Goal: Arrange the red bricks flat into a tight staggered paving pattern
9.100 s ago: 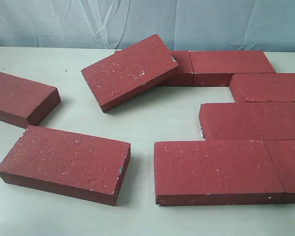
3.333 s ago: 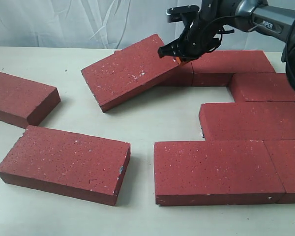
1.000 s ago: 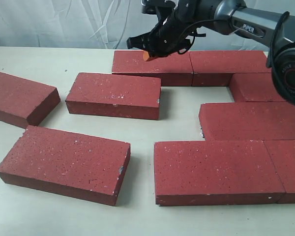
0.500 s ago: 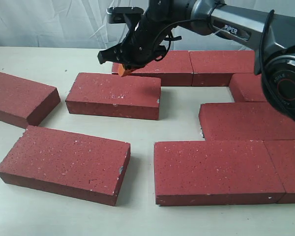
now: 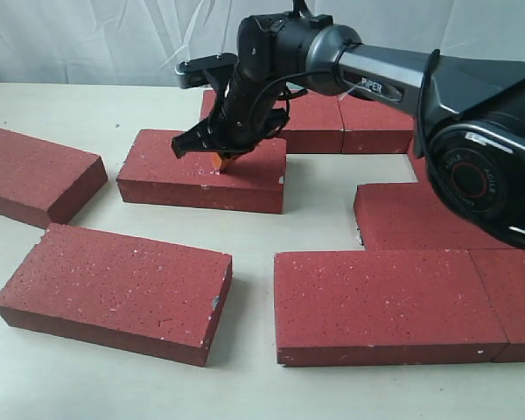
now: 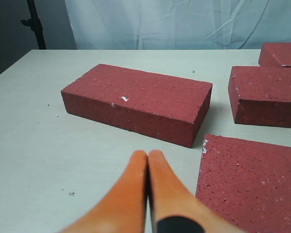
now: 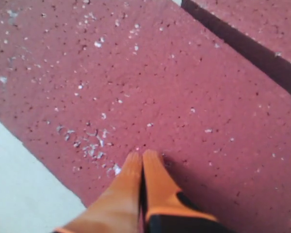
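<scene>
Several red bricks lie flat on the table. A loose brick (image 5: 201, 171) sits left of the back-row bricks (image 5: 319, 121). More bricks lie packed at the right (image 5: 446, 217) and front right (image 5: 385, 302). My right gripper (image 5: 219, 161) is shut, with its orange tips pressed on the loose brick's top (image 7: 184, 87), near the edge facing the front; in the right wrist view the gripper (image 7: 142, 156) holds nothing. My left gripper (image 6: 148, 154) is shut and empty, hovering over bare table short of another brick (image 6: 140, 101). It does not show in the exterior view.
Two loose bricks lie at the left, one far left (image 5: 35, 175) and one at the front left (image 5: 114, 289). A gap of bare table (image 5: 319, 201) lies between the loose brick and the packed group. A white curtain (image 5: 87, 39) hangs behind the table.
My right gripper has swung left and down from above the back-row brick onto the loose brick's top. Earlier that brick leaned tilted against the back row; it now lies flat.
</scene>
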Robot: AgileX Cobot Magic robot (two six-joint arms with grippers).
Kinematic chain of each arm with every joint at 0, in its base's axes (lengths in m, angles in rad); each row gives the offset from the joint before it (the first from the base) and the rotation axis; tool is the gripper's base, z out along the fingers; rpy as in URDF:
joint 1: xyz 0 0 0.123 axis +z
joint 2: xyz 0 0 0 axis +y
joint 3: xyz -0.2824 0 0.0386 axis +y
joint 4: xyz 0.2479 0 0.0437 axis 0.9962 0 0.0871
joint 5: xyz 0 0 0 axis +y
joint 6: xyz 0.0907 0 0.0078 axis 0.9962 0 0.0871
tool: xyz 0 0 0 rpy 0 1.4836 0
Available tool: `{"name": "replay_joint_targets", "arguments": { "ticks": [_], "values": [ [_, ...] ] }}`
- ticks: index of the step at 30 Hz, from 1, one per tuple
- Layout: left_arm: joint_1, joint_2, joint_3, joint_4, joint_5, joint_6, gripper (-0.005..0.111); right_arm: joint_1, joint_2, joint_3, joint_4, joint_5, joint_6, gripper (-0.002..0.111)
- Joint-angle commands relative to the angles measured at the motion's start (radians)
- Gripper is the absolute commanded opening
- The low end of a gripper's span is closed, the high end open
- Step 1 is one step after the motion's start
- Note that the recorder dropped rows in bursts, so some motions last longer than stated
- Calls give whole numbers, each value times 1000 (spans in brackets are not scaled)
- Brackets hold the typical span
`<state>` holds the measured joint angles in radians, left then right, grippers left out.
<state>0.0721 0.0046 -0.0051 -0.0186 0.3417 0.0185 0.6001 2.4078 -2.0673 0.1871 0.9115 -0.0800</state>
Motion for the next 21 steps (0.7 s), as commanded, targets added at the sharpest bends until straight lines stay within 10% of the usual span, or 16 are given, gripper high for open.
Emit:
{"name": "replay_joint_targets", "arguments": {
  "ticks": [1, 21],
  "values": [
    [6, -5, 5, 6, -9, -8, 0, -1, 17, -2, -106, 23, 65, -1],
    [6, -5, 5, 6, -9, -8, 0, -24, 17, -2, -321, 189, 163, -1]
  ]
}}
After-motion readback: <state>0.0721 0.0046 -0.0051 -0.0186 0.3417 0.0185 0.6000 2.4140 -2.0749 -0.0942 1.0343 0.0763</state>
